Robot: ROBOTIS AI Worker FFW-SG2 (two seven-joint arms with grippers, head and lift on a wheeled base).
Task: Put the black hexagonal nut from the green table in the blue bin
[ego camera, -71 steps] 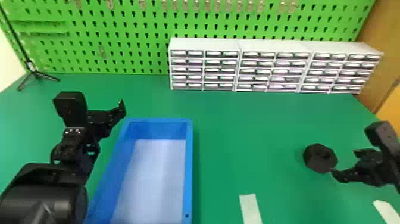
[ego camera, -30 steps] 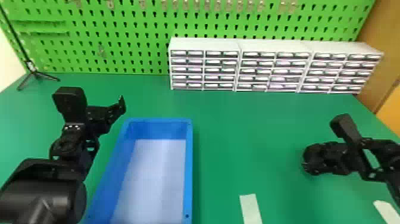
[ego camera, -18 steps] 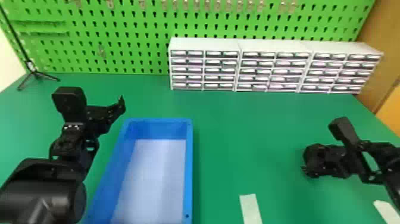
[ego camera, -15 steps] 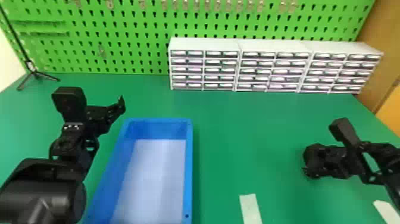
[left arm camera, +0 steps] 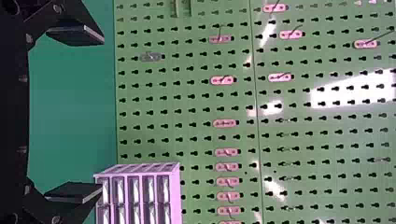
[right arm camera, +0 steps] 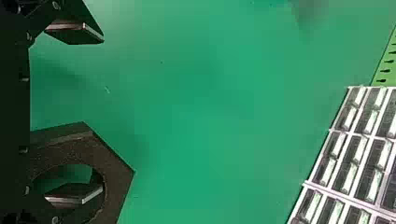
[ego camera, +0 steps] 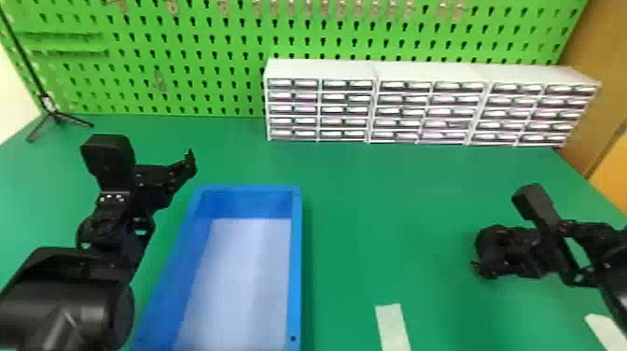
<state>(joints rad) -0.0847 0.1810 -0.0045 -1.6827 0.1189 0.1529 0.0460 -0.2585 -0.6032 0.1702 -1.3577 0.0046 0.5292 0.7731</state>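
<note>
The black hexagonal nut [right arm camera: 114, 172] lies flat on the green table [ego camera: 373, 196], right by my right jaws [right arm camera: 102, 115]. These stand wide apart, gripping nothing; one finger [right arm camera: 74, 193] overlaps the nut's hole, the other is clear of it. With twelve pointing away from me, I judge the nut sits towards one o'clock of their middle, so centring comes before closing. It has no real long axis; opposite flats matter more. My left jaws [left arm camera: 102, 116], also apart and empty, are much farther off, beyond the blue bin [ego camera: 297, 261], which lies at nine o'clock from the nut. From my head, my wrist hides much of the nut; I can't tell whether that finger enters the hole or hangs above.
</note>
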